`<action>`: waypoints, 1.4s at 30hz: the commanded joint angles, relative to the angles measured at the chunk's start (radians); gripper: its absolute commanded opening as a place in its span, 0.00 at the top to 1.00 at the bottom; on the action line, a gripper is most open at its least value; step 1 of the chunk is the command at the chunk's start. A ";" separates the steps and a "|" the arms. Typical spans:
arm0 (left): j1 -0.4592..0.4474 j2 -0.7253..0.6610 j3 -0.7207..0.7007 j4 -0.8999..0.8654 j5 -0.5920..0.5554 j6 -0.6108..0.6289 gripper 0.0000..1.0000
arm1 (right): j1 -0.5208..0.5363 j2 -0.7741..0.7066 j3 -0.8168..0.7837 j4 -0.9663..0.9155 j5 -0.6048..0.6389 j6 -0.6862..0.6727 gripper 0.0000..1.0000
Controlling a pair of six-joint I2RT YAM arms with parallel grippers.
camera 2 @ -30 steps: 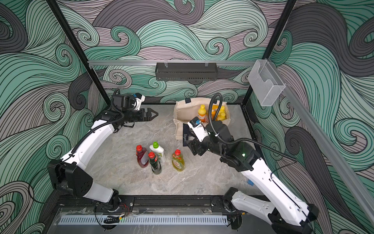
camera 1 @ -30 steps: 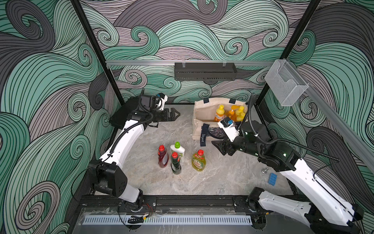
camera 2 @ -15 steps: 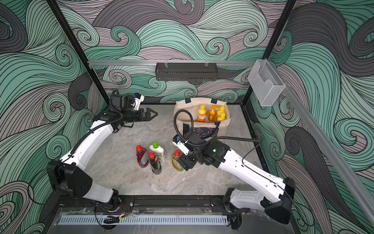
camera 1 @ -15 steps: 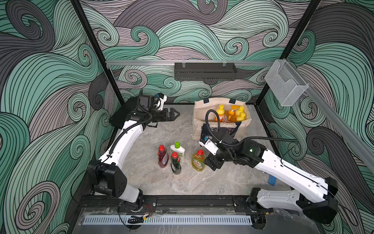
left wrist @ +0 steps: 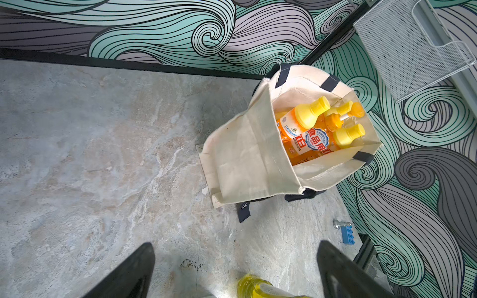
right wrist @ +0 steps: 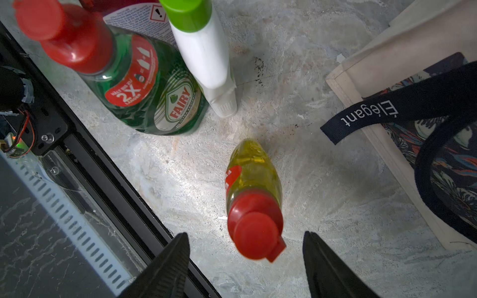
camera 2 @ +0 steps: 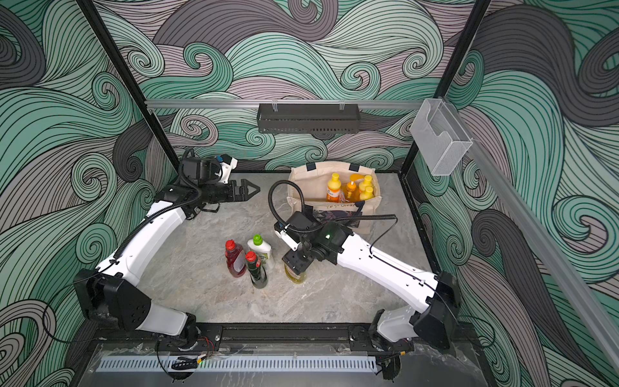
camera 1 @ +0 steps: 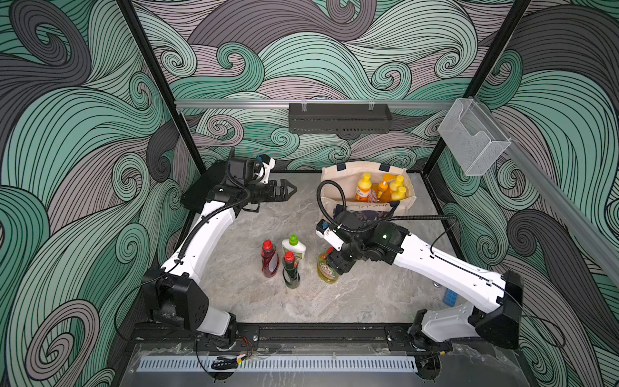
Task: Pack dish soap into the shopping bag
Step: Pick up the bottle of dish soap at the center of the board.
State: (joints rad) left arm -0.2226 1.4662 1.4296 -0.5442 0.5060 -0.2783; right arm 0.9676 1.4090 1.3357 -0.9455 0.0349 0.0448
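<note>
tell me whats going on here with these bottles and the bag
The robot is packing soap bottles into the cloth bag. Four orange bottles are already inside. The right gripper hovers over the yellow bottle on the table, its fingers open on either side of the cap, not gripping yet. The red bottle, white bottle and dark green bottle stand nearby, untouched. The left gripper hangs open and empty.

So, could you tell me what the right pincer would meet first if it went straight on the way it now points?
The right pincer points down at the red flip cap of the upright yellow plastic bottle, which sits between its open jaws, so probably that cap first; how far off is unclear.
</note>
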 commanded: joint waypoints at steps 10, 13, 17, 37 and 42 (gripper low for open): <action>0.009 0.003 0.000 0.016 0.012 0.008 0.03 | -0.011 0.034 0.037 -0.004 -0.020 0.008 0.49; 0.009 0.005 -0.004 0.023 0.017 0.003 0.03 | -0.013 0.036 0.035 -0.007 -0.019 0.009 0.54; 0.011 0.014 -0.003 0.027 0.026 0.002 0.03 | -0.014 0.040 0.041 -0.007 -0.021 0.008 0.62; 0.010 0.029 -0.003 0.037 0.040 -0.004 0.03 | -0.015 0.019 0.043 -0.016 0.035 -0.008 1.00; 0.010 0.029 0.000 0.039 0.044 -0.006 0.03 | -0.018 0.003 0.043 -0.019 0.054 -0.012 1.00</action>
State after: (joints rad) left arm -0.2180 1.4841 1.4242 -0.5213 0.5285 -0.2798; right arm 0.9543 1.4513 1.3628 -0.9531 0.0441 0.0410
